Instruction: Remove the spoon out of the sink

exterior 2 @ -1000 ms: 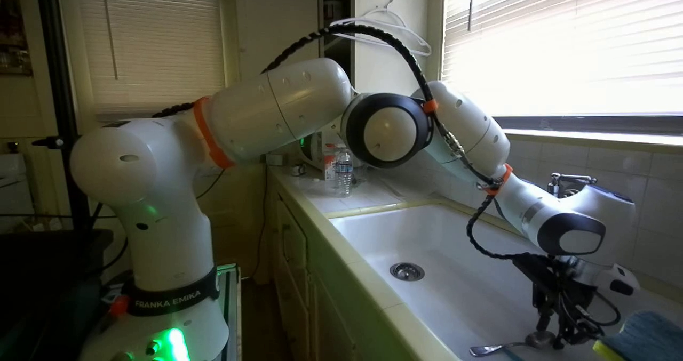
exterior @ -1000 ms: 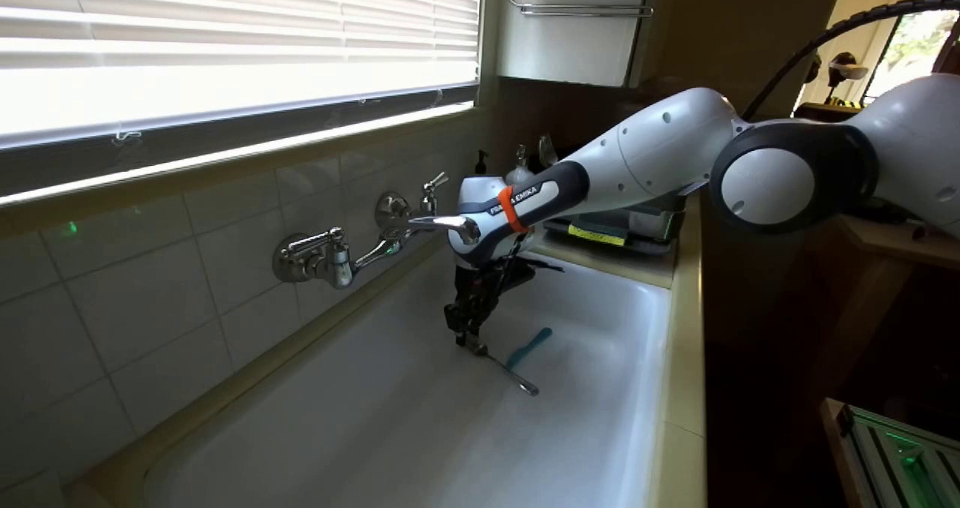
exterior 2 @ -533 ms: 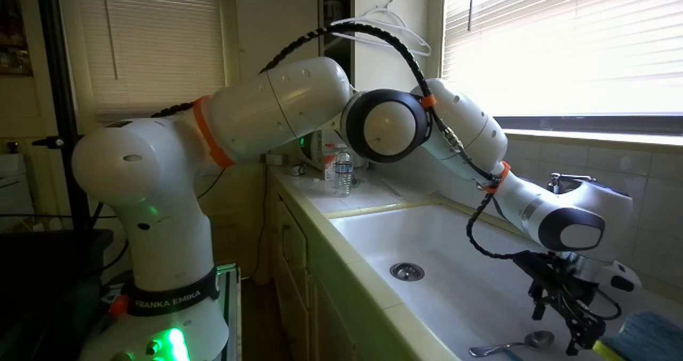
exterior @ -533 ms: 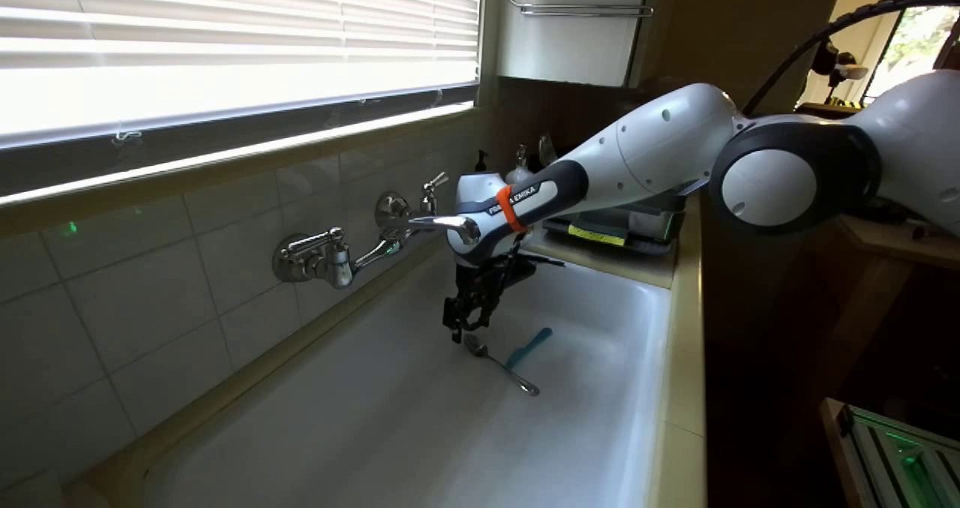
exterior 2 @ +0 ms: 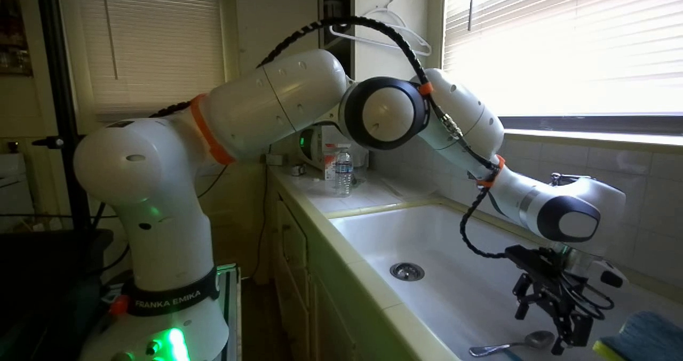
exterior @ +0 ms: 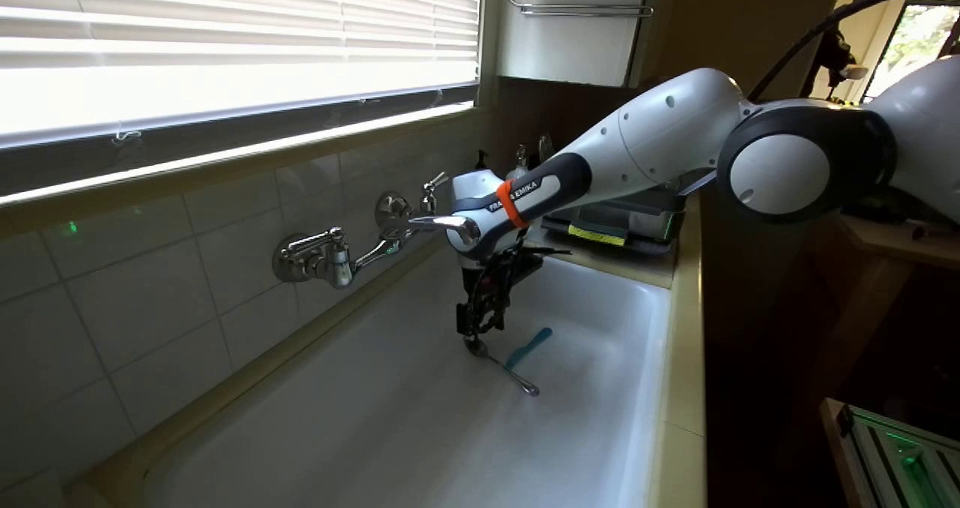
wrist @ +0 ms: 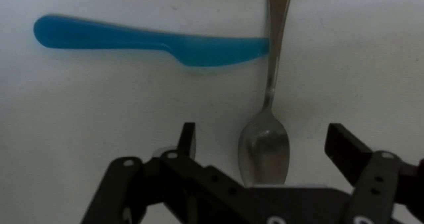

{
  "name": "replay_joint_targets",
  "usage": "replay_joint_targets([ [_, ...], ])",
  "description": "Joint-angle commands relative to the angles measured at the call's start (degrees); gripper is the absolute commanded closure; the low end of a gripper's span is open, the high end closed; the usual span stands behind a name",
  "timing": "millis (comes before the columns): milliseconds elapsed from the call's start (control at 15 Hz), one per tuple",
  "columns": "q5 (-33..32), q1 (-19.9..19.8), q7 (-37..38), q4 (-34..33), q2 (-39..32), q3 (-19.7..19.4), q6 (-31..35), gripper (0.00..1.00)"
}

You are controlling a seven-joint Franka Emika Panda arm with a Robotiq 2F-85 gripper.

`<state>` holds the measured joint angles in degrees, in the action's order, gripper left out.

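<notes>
Inside the smooth sink [exterior: 390, 425] lies an oval-bowled metal spoon [wrist: 271, 85].

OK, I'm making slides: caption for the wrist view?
Open end effector over a metal spoon in the sink, blue knife pointing at the spoon's handle.

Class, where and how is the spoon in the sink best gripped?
Take the spoon by its slim neck, probably from above, with the open pincer closing across it. It lies on the sink floor; the rounded bowl is wider, and the blue knife reaches the handle beyond.
</notes>
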<state>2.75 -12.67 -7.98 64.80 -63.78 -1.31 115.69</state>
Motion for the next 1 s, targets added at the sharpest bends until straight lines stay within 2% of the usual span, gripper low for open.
replay_joint_targets([
  [0, -1.46, 1.07, -0.02, 2.13, 0.6, -1.18, -1.88, 0.0],
  [333, -0.75, 1.07, 0.38, 2.43, -0.05, -0.73, -0.73, 0.02],
  [467, -0.73, 1.22, 0.69, 2.05, -0.41, -0.78, -0.94, 0.27],
  [600, -0.67, 1.29, 0.8, 1.82, -0.65, -0.74, -1.0, 0.37],
  [933, -0.53, 1.42, 1.37, 1.26, -1.39, -0.78, -0.68, 0.77],
])
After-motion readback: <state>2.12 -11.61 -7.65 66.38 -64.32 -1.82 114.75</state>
